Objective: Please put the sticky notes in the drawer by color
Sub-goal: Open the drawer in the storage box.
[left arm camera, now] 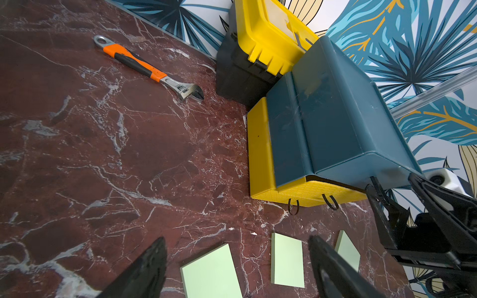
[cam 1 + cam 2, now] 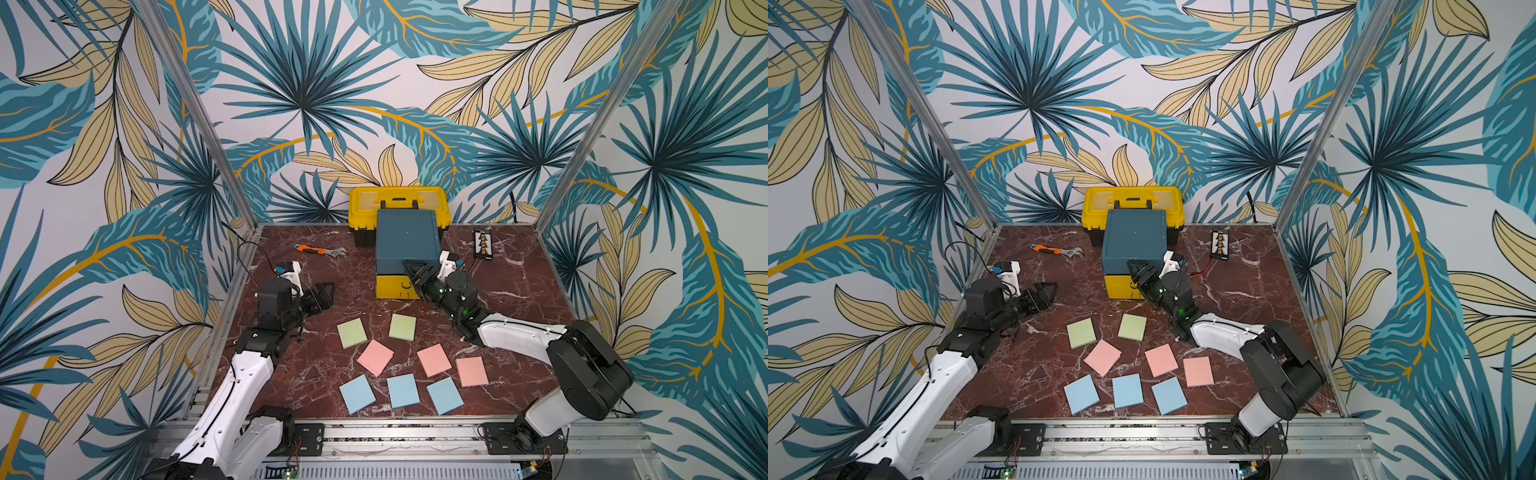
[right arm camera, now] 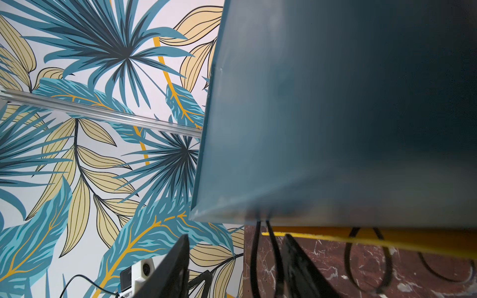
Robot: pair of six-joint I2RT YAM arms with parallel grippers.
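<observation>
Sticky notes lie flat and loose on the dark marble table, in front of the drawer. They form three rough rows: light green farthest back, pink in the middle, light blue nearest the front rail. Both top views show two green, three pink and three blue, and the left wrist view shows three green pads.

At far left, the left tool hovers above the table, released, its fingers apart with nothing between them. Beyond it an orange-handled wrench lies near the back of the table. In the middle stands the drawer, teal above and yellow below, backed against a yellow toolbox.

At its right front corner, the right tool is up at the teal front. Its fingers stand apart on either side of the top black cord pull, not yet pinching it. Farther right lies a small black board with wires.
</observation>
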